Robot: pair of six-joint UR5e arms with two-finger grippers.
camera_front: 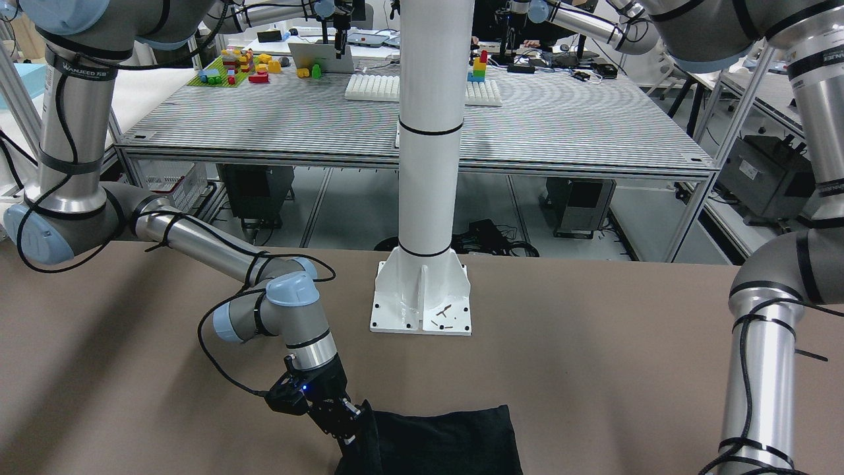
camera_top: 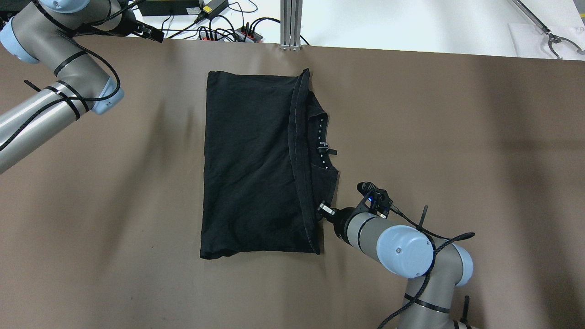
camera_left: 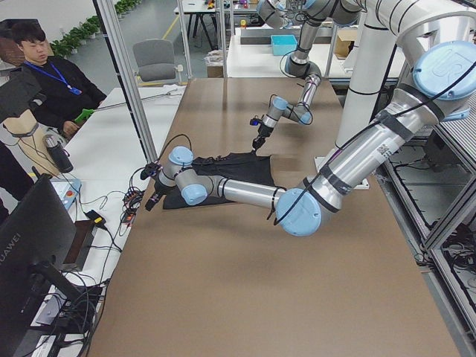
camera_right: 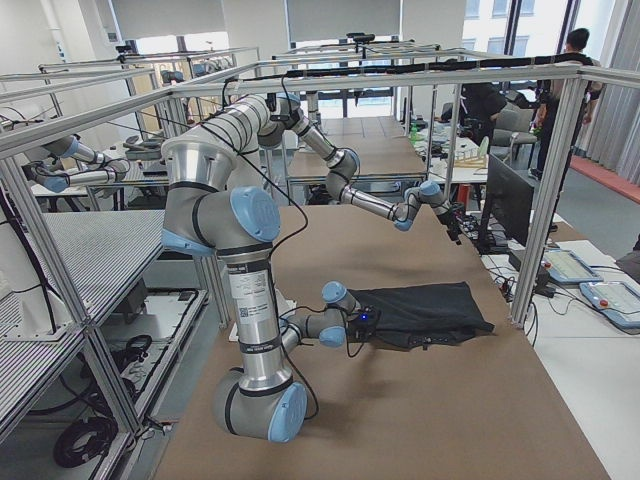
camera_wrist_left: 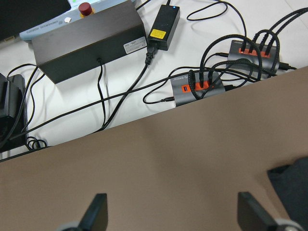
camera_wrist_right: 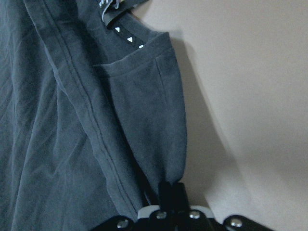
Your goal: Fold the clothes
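Note:
The clothes are one black fabric piece lying folded at the table's middle, with a hemmed flap doubled over a collar on the right side. My right gripper is shut on the cloth's right edge near the front corner; the right wrist view shows its fingers pinching the fold of the clothes. In the front-facing view the same gripper grips the clothes. My left gripper stands open and holds nothing, over the table's far edge, left of the clothes' corner.
Power strips, cables and a black box lie beyond the far edge. The white pillar's base plate stands on the robot's side. A metal tool lies at the far right. A seated person is beside the table.

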